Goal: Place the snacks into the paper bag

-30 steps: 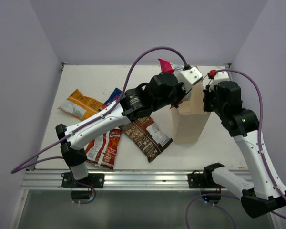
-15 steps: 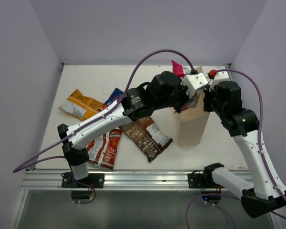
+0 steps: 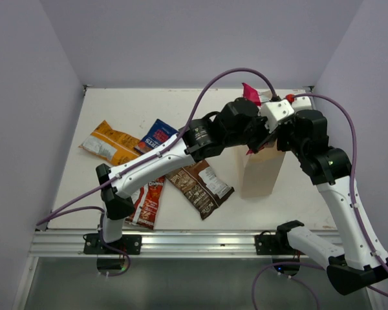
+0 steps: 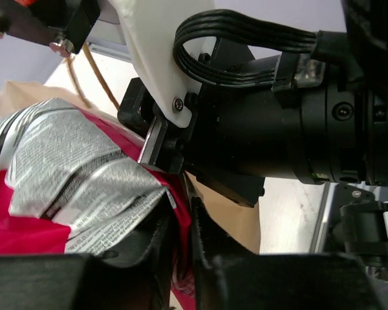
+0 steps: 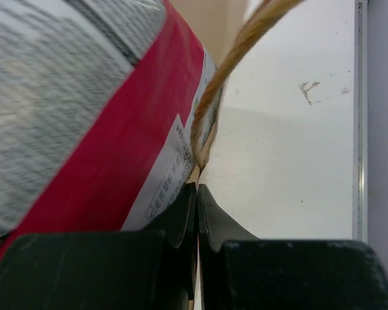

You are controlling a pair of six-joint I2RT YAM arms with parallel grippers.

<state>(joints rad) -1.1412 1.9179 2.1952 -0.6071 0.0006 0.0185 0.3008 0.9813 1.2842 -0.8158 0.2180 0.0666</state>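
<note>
The paper bag [image 3: 261, 174] stands upright at the right. My right gripper [image 3: 286, 134] is shut on the bag's rim, next to a brown handle [image 5: 246, 45]. My left gripper [image 3: 260, 138] is starting to open on the pink-and-white packet [image 3: 250, 92] and holds it at the bag's mouth, its pink tip sticking up. In the left wrist view the jaws [image 4: 181, 223] pinch the packet [image 4: 71, 174] against beige paper [image 4: 229, 216]. In the right wrist view the packet [image 5: 84, 116] lies right beside the closed jaws [image 5: 197, 192]. The orange [image 3: 110, 142], blue [image 3: 157, 134], dark brown [image 3: 199, 186] and red-orange [image 3: 145, 201] packets lie on the table.
The left arm [image 3: 161, 158] stretches across the table above the loose packets. The two wrists are close together over the bag. Pale lavender walls close in the table at the back and both sides; a metal rail [image 3: 181, 242] runs along the near edge.
My left arm has moved right with the pink-and-white packet, from beside the bag to over its mouth. The right gripper has stayed on the bag's rim.
</note>
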